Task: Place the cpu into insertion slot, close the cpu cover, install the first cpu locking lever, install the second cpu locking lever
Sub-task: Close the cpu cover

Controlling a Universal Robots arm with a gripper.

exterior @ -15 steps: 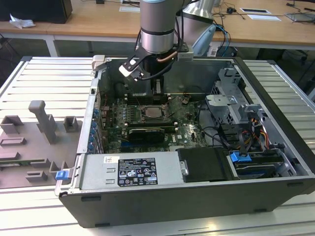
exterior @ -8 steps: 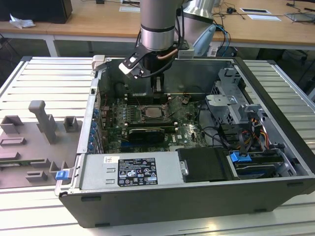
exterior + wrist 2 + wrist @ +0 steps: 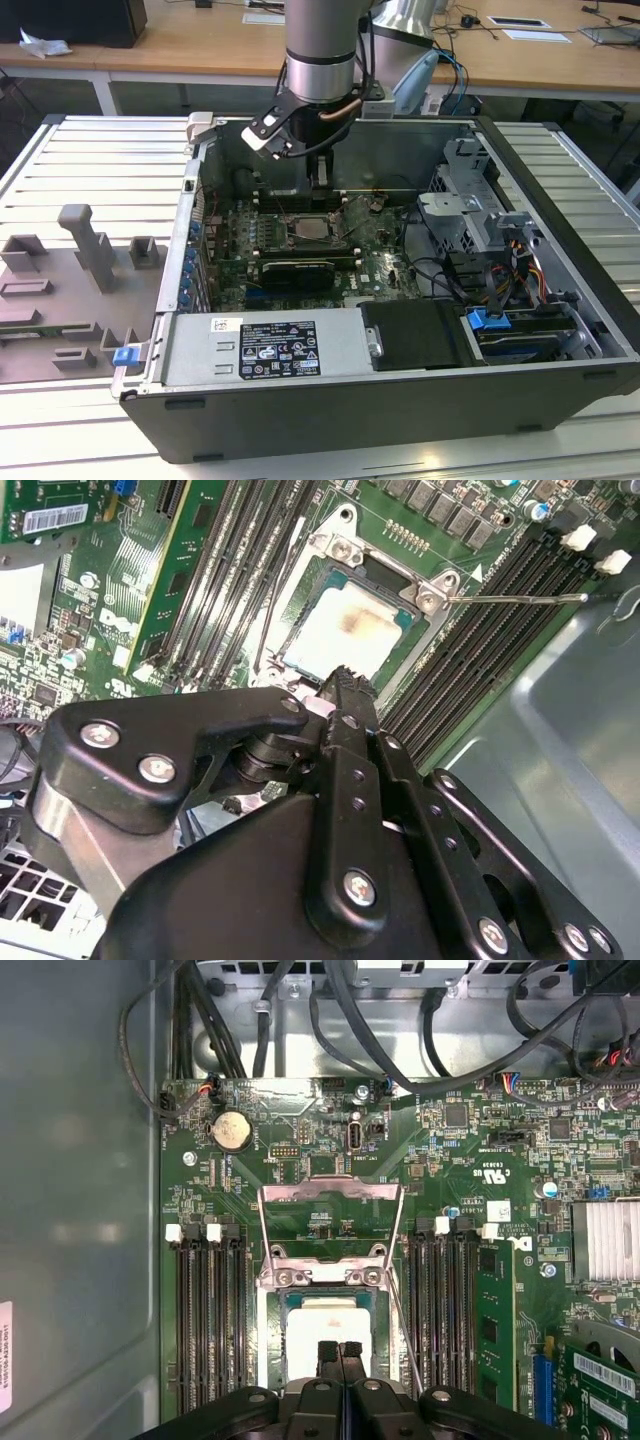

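**Fingers (image 3: pixel 328 1360) shut, nothing held**

Both black fingertips of my gripper (image 3: pixel 340 1350) press together with no gap, hanging at the near edge of the cpu (image 3: pixel 308 1330), a small flat square chip with a pale silvery-grey metal top. Whether they touch it I cannot tell. It lies flat in the insertion slot (image 3: pixel 290 1305), a square dark socket rimmed in silvery metal on green board. I judge the chip light, stiff and fragile underneath, best gripped by two opposite edges. Just beyond, the cpu cover (image 3: pixel 330 1190), a thin silvery metal frame with a square cut-out, is swung open. Long black memory slots (image 3: pixel 205 1320) flank it. Farther off sits a round silver coin cell (image 3: pixel 230 1130).
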